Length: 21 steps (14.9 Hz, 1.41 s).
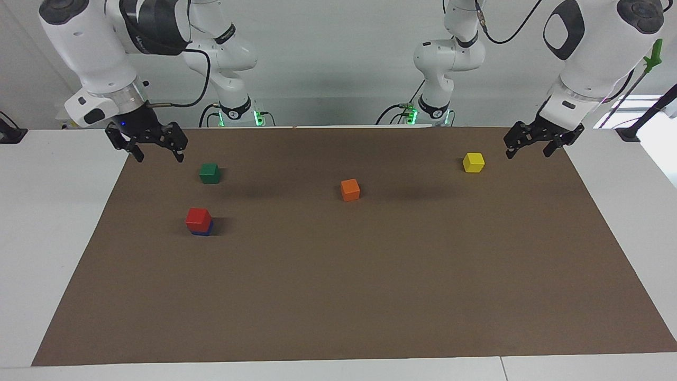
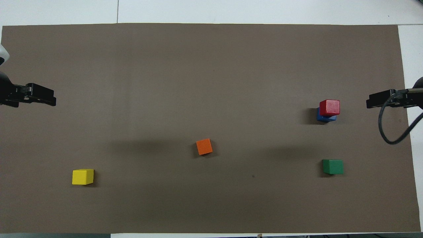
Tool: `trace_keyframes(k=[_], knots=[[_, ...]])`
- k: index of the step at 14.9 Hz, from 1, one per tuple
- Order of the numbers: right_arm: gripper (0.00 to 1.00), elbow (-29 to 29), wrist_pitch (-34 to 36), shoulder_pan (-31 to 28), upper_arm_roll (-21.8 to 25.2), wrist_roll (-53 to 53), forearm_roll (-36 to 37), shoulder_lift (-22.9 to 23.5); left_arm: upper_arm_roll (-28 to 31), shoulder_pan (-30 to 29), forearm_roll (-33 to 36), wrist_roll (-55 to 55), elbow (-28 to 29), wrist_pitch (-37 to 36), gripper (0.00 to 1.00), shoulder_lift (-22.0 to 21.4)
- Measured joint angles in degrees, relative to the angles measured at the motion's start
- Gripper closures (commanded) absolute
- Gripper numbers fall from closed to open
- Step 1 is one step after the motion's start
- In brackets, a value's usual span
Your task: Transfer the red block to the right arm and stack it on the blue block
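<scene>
The red block [image 1: 198, 216] sits on top of the blue block [image 1: 202, 231], toward the right arm's end of the table. In the overhead view the red block [image 2: 329, 107] covers most of the blue block [image 2: 326, 118]. My right gripper [image 1: 158, 154], with its blue light, hangs open and empty above the mat's edge, apart from the stack; it also shows in the overhead view [image 2: 371, 100]. My left gripper [image 1: 528, 152] hangs open and empty over the mat's edge at the left arm's end, and shows in the overhead view [image 2: 49, 98].
A green cube [image 1: 209, 173] lies nearer to the robots than the stack. An orange cube [image 1: 350, 190] lies mid-table. A yellow cube [image 1: 473, 162] lies near the left gripper. All rest on a brown mat [image 1: 338, 296] on the white table.
</scene>
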<state>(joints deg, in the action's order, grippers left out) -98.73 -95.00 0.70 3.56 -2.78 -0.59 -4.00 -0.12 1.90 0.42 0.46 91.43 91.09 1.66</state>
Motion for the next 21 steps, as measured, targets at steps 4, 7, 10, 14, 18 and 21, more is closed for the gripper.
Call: trace_keyframes(k=[4, 7, 10, 14, 18, 21], knots=[[0.0, 4.1, 8.7, -0.9, 0.0, -1.4, -0.2, -0.1, 0.0, 0.0, 0.0, 0.0, 0.0, 0.0, 0.0, 0.0], [0.0, 6.8, 13.8, -1.5, 0.0, -1.6, -0.1, -0.1, 0.0, 0.0, 0.0, 0.0, 0.0, 0.0, 0.0, 0.0], [0.0, 7.1, 13.4, -2.8, 0.0, -1.6, 0.4, 0.0, 0.0, 0.0, 0.0, 0.0, 0.0, 0.0, 0.0, 0.0], [0.0, 6.8, 9.4, -3.2, 0.0, -1.6, 1.0, 0.7, 0.0, 0.0, 0.0, 0.0, 0.0, 0.0, 0.0, 0.0], [0.0, 6.8, 9.2, -3.2, -0.1, -1.6, 1.4, 0.8, 0.0, 0.0, 0.0, 0.0, 0.0, 0.0, 0.0, 0.0], [0.0, 6.8, 9.2, -3.2, 0.0, -1.6, 1.4, 0.8, 0.0, 0.0, 0.0, 0.0, 0.0, 0.0, 0.0, 0.0]])
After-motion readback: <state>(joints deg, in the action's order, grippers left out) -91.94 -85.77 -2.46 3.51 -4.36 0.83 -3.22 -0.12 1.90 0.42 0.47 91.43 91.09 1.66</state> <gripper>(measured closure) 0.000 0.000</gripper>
